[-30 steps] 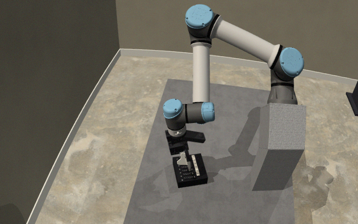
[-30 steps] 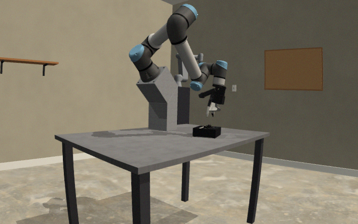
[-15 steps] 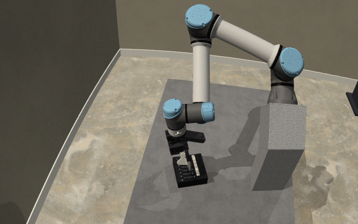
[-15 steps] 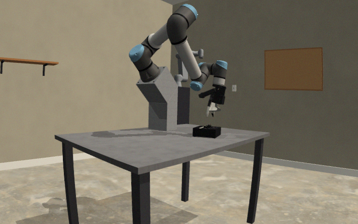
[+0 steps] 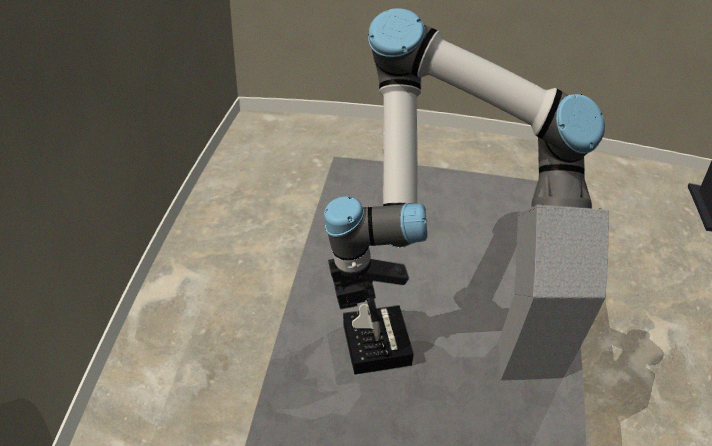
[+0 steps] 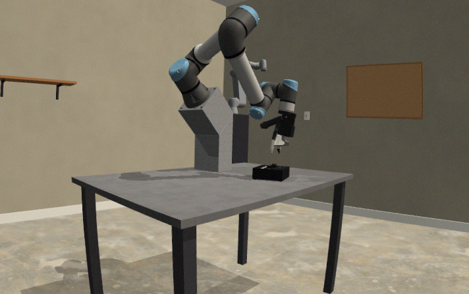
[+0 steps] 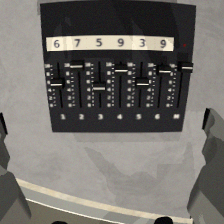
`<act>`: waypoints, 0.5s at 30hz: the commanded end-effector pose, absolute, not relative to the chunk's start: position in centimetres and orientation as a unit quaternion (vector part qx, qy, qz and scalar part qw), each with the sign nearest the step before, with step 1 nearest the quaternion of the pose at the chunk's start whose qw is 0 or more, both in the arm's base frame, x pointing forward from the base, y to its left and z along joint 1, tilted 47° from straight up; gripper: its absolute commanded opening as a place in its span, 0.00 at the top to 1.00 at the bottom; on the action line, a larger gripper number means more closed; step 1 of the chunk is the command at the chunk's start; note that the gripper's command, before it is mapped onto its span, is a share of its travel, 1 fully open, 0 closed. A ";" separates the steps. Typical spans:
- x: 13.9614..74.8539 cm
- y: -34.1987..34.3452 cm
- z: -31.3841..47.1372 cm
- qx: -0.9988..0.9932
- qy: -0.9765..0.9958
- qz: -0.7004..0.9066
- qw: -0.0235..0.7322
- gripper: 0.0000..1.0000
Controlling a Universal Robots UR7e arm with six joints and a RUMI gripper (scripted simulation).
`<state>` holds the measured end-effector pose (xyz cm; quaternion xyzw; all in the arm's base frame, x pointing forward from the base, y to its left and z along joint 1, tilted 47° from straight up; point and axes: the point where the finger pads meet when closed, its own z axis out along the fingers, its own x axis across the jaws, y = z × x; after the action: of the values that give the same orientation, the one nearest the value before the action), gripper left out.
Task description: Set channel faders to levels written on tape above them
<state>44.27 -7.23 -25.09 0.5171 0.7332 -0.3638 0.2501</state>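
Observation:
The black lighting desk point(image 7: 116, 67) lies flat on the grey table; it also shows in the top and exterior views point(image 5: 379, 338) point(image 6: 270, 172). A pale tape strip point(image 7: 110, 43) above the faders reads 6, 7, 5, 9, 3, 9. Channel 1's cap point(image 7: 56, 84) sits mid-low, channel 2's point(image 7: 76, 65) near the top, channel 3's point(image 7: 99, 88) lowest, channel 4's point(image 7: 121, 70) high, channel 5's point(image 7: 143, 83) mid-low, channel 6's point(image 7: 165, 71) high. The master cap point(image 7: 186, 66) is near the top at the far right. My gripper point(image 5: 367, 320) point(image 6: 278, 147) hangs open and empty above the desk, clear of it.
The arm's grey pedestal point(image 5: 559, 283) stands on the table behind the desk. The table's near edge point(image 7: 100, 205) runs below the desk in the wrist view. A dark object point(image 5: 701, 202) sits at the far right, off the table.

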 end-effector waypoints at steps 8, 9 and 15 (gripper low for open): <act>44.3 -7.1 -25.0 0.523 0.729 -0.361 0.254 0.00; 44.2 -7.1 -25.0 0.526 0.727 -0.360 0.255 0.00; 44.1 -6.9 -24.9 0.553 0.708 -0.347 0.269 0.00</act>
<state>44.14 -7.06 -24.99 0.5363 0.7201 -0.3550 0.2603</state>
